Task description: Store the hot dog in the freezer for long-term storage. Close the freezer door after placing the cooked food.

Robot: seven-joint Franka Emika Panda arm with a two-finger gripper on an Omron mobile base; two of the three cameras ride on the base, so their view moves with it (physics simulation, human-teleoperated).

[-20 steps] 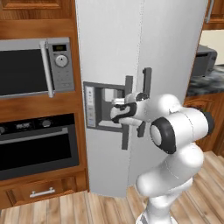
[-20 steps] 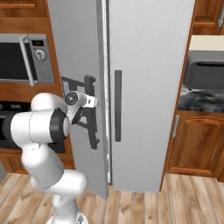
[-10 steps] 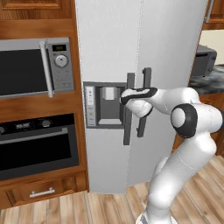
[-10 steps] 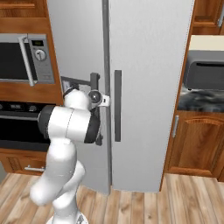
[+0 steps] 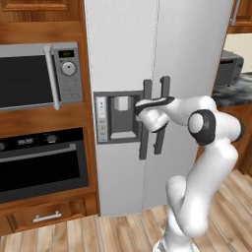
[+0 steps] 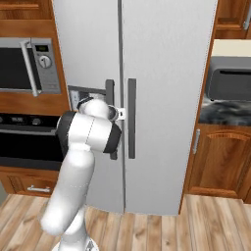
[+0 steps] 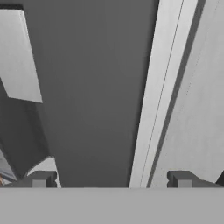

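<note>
Two finger tips of the hand (image 7: 111, 179) stand spread wide, with nothing held between them, close up against the freezer door (image 5: 120, 74) at its dark bar handle (image 5: 144, 120). Both doors of the fridge (image 6: 166, 73) are shut. I cannot tell where the hot dog is.

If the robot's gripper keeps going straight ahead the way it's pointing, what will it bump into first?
Most likely the freezer door's dark handle. The open gripper points at the freezer door, and in the hand view the wide dark bar sits right ahead between the fingertips. How near it is I can't tell for sure.
</note>
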